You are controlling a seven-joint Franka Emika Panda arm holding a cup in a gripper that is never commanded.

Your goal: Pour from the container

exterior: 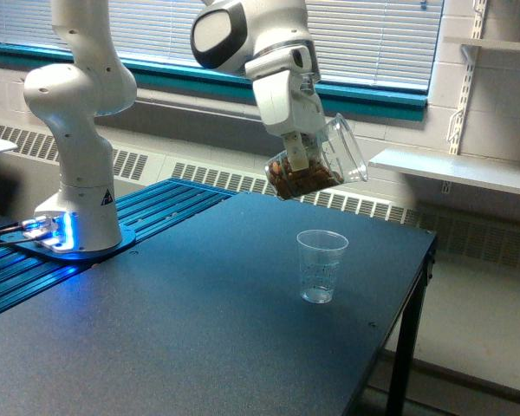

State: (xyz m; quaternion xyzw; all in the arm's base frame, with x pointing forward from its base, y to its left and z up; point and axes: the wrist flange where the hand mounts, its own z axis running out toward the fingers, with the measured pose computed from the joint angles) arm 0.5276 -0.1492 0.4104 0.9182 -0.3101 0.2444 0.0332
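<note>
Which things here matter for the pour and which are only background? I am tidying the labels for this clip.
Part of the job:
- the hand, shut on the container
- the container, tilted in the air, brown bits inside
- the small ribbed plastic cup, upright on the table, probably the receiver

Just there:
- the arm's base
- window blinds
- wall shelf

Arm (pixel 78 113) top beyond upper edge

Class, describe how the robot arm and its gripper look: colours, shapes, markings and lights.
The arm is glossy white, built of rounded tubular segments, with a black cap on the joint near the wrist. A small dark triangular sticker marks its base, which glows blue. The gripper hangs from a boxy white housing; its fingers look pale.
</note>
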